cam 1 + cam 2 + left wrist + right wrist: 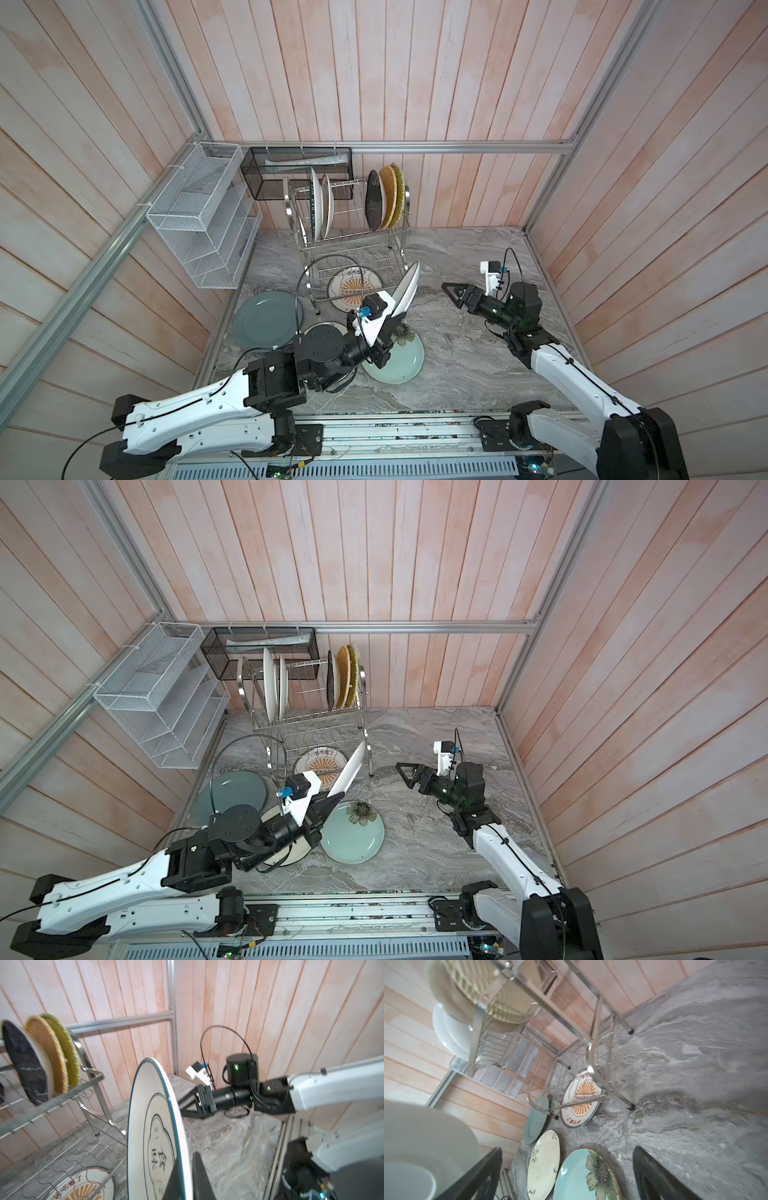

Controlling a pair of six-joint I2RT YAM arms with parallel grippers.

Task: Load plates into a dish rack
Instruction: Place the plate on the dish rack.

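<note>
The dish rack carries five plates on edge in its upper tier. Two white plates stand at one end. A black plate, a woven orange plate and a woven yellow-green plate stand at the other, with bare slot wires between the groups. A sunburst plate lies flat on the marbled tabletop under the lower tier. A black mesh box on the back wall holds something pale (too unclear to name).

The left gripper is clamped on the rim of a white teal-edged plate, held on edge and tilted near the rack's front corner. The right gripper hangs with its jaws spread wide, holding nothing, over open tabletop. A grey plate, a cream floral plate and a pale blue flower plate lie flat by the left arm. Pink plank walls enclose the table.
</note>
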